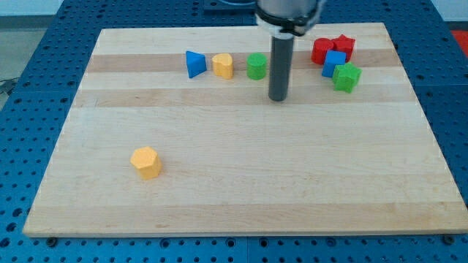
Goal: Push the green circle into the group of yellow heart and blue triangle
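The green circle (pixel 257 66) stands near the view's top, just right of the yellow heart (pixel 223 65), with a small gap between them. The blue triangle (pixel 194 63) lies just left of the heart. My tip (pixel 278 98) rests on the wooden board (pixel 234 168), below and slightly right of the green circle, a short way off and not touching it. The dark rod rises from the tip toward the view's top.
A cluster sits at the view's top right: a red block (pixel 321 50), a red star (pixel 344 46), a blue cube (pixel 334 63) and a green star (pixel 347 77). A yellow hexagon (pixel 146 162) lies alone at the lower left.
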Available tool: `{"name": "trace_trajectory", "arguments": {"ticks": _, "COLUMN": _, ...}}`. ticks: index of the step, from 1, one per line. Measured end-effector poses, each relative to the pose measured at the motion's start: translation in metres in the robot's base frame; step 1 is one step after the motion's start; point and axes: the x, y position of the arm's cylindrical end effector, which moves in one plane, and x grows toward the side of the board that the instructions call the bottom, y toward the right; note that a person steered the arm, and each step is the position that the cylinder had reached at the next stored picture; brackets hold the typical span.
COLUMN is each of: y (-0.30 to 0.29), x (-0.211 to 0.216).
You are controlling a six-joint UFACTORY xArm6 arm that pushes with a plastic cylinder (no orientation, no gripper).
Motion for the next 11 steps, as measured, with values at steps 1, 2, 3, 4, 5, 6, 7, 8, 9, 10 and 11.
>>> {"name": "trace_trajectory", "arguments": {"ticks": 1, "y": 0.029, "x": -0.054}}
{"name": "trace_trajectory", "arguments": {"ticks": 2, "y": 0.033, "x": -0.093}}
{"name": "trace_trajectory", "arguments": {"ticks": 3, "y": 0.014, "x": -0.093}}
{"name": "trace_trajectory", "arguments": {"ticks": 4, "y": -0.026, "x": -0.093}}
{"name": "trace_trajectory", "arguments": {"ticks": 5, "y": -0.028, "x": -0.082}}
{"name": "trace_trajectory", "arguments": {"ticks": 6, "y": -0.027, "x": -0.083}}
{"name": "trace_trajectory", "arguments": {"ticks": 7, "y": -0.001, "x": -0.094}}
{"name": "trace_trajectory", "arguments": {"ticks": 8, "y": -0.017, "x": -0.059}}
{"name": "trace_trajectory", "arguments": {"ticks": 9, "y": -0.033, "x": -0.044}}
{"name": "trace_trajectory", "arguments": {"ticks": 10, "y": -0.047, "x": -0.044}}
{"name": "trace_trajectory", "arguments": {"ticks": 11, "y": -0.053, "x": -0.053}}
